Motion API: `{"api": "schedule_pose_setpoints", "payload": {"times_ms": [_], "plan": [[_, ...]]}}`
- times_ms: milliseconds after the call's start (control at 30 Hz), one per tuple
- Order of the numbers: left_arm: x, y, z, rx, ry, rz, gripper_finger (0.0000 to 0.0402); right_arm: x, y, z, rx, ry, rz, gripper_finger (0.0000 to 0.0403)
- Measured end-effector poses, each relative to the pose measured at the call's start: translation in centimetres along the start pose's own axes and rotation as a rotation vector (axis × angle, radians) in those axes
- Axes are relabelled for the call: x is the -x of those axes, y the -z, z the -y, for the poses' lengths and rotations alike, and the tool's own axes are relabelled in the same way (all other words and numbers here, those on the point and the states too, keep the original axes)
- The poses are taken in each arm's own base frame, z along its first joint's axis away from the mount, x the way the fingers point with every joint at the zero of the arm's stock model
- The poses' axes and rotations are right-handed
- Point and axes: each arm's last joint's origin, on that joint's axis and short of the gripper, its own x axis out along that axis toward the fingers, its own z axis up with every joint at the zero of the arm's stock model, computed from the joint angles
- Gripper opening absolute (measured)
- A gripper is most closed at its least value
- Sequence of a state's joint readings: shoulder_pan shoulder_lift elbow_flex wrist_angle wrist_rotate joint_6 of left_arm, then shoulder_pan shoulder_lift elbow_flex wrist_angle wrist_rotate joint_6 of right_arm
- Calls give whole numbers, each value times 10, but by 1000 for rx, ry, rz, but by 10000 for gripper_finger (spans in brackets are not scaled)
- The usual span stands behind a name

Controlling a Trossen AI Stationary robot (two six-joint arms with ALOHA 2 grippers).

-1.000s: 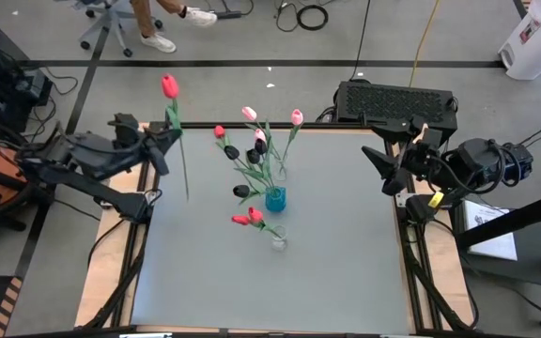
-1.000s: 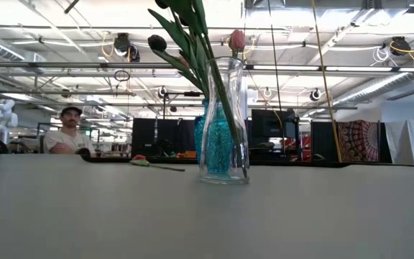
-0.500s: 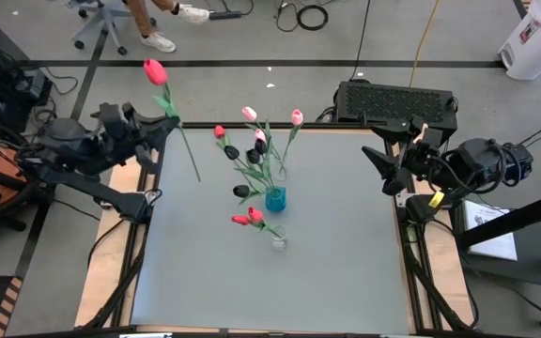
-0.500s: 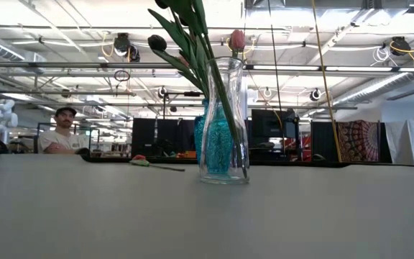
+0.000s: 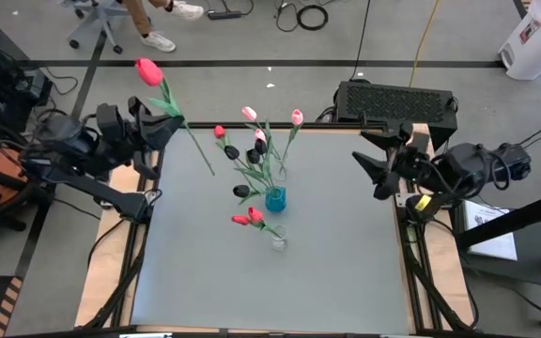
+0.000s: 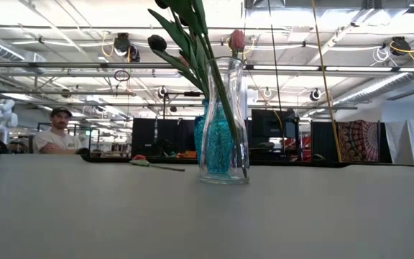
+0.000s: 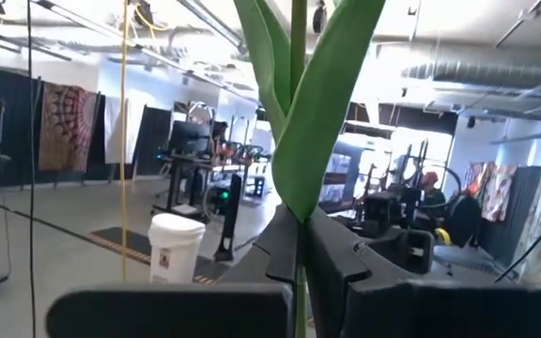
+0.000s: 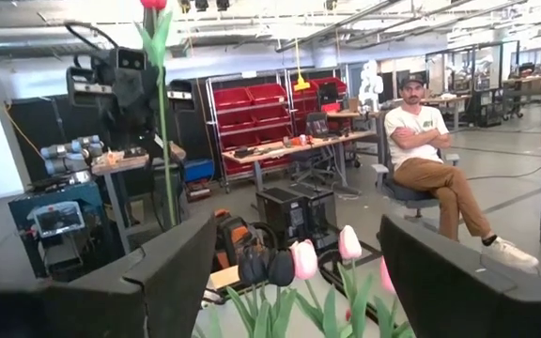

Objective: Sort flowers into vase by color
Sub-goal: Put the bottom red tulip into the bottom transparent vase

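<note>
My left gripper (image 5: 175, 124) is over the table's far left corner, shut on a tulip (image 5: 162, 94) with a red-pink head (image 5: 146, 70); its own view shows the green stem and leaf (image 7: 322, 113) rising between the fingers (image 7: 280, 249). A blue vase (image 5: 275, 199) and a clear vase (image 5: 278, 239) stand mid-table with several pink, black and red tulips (image 5: 256, 150). My right gripper (image 5: 363, 169) is held open at the table's right edge, facing the vases (image 8: 299, 272) and touching nothing. My left gripper pinches the tulip's stem (image 7: 299, 225) between its two fingers, about midway along, where the leaves spring. The fingers come about level from the table's left side and lie across the stem. The tulip is lifted clear, roughly upright, head up, its lower end (image 5: 210, 171) below the fingers.
A black box (image 5: 397, 101) sits past the table's far right corner. The table (image 5: 346, 272) has bare grey surface around the vases. A seated person (image 8: 430, 160) shows in the room beyond the table, also in the low view (image 6: 52, 137).
My left gripper has risen and turned its wrist, still shut on the tulip. The tulip has swung about the hold: its head has gone toward the far left, its lower end toward the table's right.
</note>
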State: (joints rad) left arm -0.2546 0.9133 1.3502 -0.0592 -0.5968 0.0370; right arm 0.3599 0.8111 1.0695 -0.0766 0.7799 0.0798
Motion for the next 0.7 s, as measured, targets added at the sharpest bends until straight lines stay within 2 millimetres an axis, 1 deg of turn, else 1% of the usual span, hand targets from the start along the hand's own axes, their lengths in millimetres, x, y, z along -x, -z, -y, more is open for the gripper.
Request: {"api": "schedule_pose_setpoints", "payload": {"times_ms": [133,333,433,567,700], "plan": [[-7,5,5,-10,1,-7,10,-8,3,-8,-7,-1,15,293],[-13,6,8,2,22,20,10,-18,-4,-18,-43,-7,122,293],[-18,7,9,5,54,41,10,-20,-5,-22,-77,-56,148,293],[-29,11,9,1,76,55,10,-26,-6,-24,-129,-113,145,293],[-41,20,10,-1,104,41,10,-34,-10,-28,-119,-133,148,293]]}}
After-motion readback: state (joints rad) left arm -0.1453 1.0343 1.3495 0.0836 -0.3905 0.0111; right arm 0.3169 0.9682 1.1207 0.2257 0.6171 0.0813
